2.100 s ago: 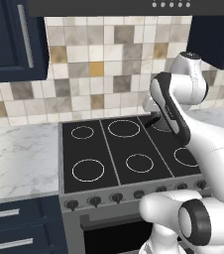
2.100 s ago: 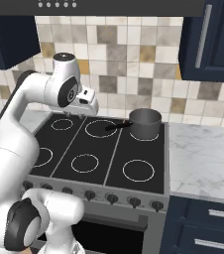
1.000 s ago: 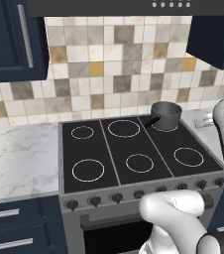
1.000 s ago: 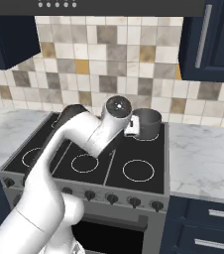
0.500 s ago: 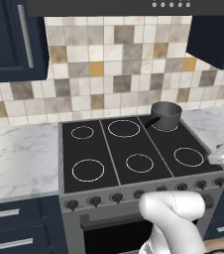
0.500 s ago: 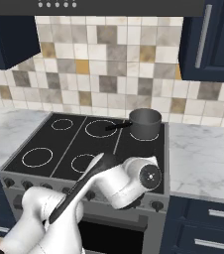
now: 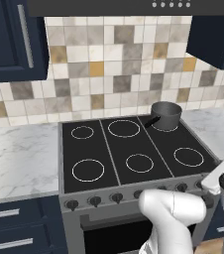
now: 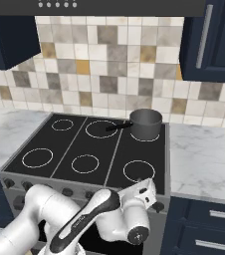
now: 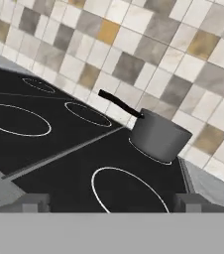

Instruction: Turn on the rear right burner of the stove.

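The stove (image 7: 134, 141) is a black glass cooktop with six white rings and a row of dark knobs (image 7: 116, 197) on its grey front. The rear right burner (image 9: 148, 155) shows as a thin white arc under a dark grey saucepan (image 9: 158, 135), which stands on it with its handle pointing left. My gripper (image 9: 111, 204) is open with nothing between its fingertips (image 9: 34, 202). It sits low at the stove's front right edge and looks across the front right ring (image 9: 129, 191) toward the pan. In the right base view my hand (image 8: 145, 190) hovers just above the rightmost knob (image 8: 158, 205).
Marble counters (image 8: 204, 154) flank the stove on both sides, with a tiled wall (image 7: 114, 74) behind. Dark blue cabinets (image 8: 219, 40) hang above and drawers (image 7: 15, 225) sit below. A range hood (image 7: 134, 6) spans the top.
My arm has swung from above the stove's rear, down to the front right, and now sits low by the knob row. The saucepan has not moved.
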